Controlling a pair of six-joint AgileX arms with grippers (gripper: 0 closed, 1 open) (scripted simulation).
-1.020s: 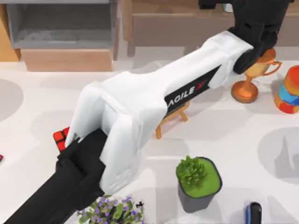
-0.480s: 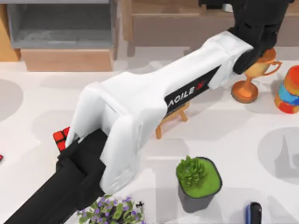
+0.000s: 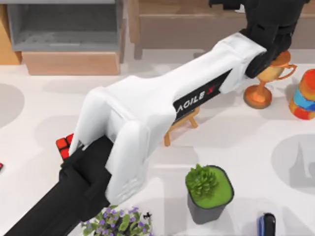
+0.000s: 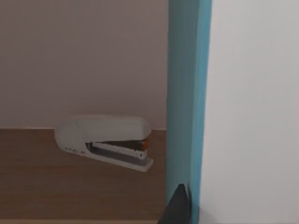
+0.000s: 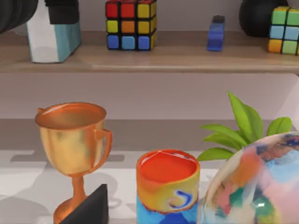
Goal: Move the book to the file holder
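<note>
The teal-blue book [image 5: 50, 36] with white page edges stands upright on the long wooden shelf [image 5: 187, 53] at the back right. My left gripper [image 3: 268, 22] reaches across the table to it and is shut on its top edge [image 5: 62, 10]. In the left wrist view the book's teal cover [image 4: 187, 93] runs straight up from a dark fingertip [image 4: 180, 207]. The file holder [image 3: 69, 63], a grey box with a tan front panel, sits at the back left, well away from the book. A dark corner of my parked right gripper [image 5: 91, 209] shows in front of the trophy.
A copper trophy [image 3: 266, 83] and a colourful cup [image 3: 304, 96] stand just in front of the shelf. A small easel [image 3: 182, 125] lies under my left arm. A potted plant [image 3: 209, 189], purple flowers [image 3: 118, 221] and a red cube [image 3: 64, 145] sit nearer. A stapler [image 4: 105, 142] rests on the shelf.
</note>
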